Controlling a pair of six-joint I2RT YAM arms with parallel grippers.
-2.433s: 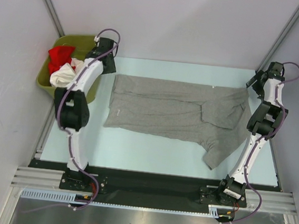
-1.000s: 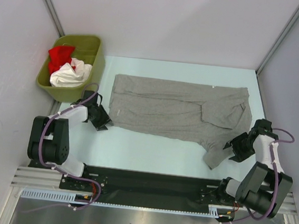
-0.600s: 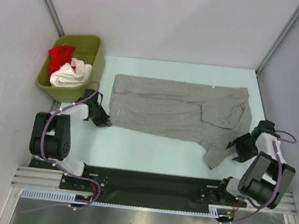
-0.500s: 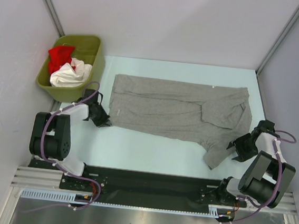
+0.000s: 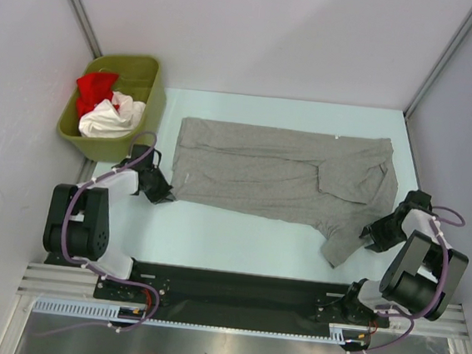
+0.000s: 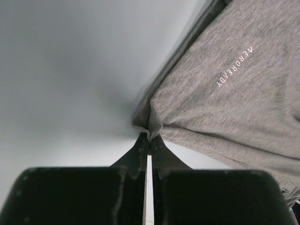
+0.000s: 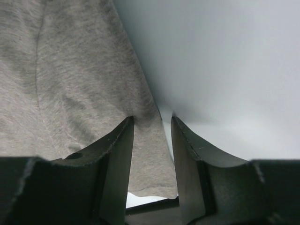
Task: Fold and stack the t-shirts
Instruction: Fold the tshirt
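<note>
Worktop point(image 5: 239, 236): pale, flat, walled on three sides, both arm bases at its near edge. Grey t-shirt point(image 5: 278, 177): heather grey, laid across the middle of the worktop, long side running left to right, lying in loose folds, with one flap trailing toward the near right. Bin point(image 5: 133, 71): olive green, standing off the far left corner of the worktop, apart from the grey t-shirt. Left arm point(image 5: 77, 220): folded low along the left side, reaching to the near left corner of the grey t-shirt. Right arm point(image 5: 419, 270): folded low at the right side, reaching to the right edge of the grey t-shirt, beside the trailing flap. White t-shirt point(image 5: 108, 119): crumpled in the near half of the bin. Red t-shirt point(image 5: 96, 88): crumpled in the bin, behind and touching the white t-shirt. Left hand point(image 6: 150, 139): clenched, fingers pressed together, pinching the corner of the grey t-shirt at their tips; cloth bunches at the pinch. Right hand point(image 7: 152, 121): closing, fingers standing apart, low over the worktop, with the edge of the grey t-shirt lying in the gap and neither finger pressed on it. Lettering point(image 6: 236, 68): white, reads "AEROREADY", printed on the grey t-shirt near the pinched corner.
</note>
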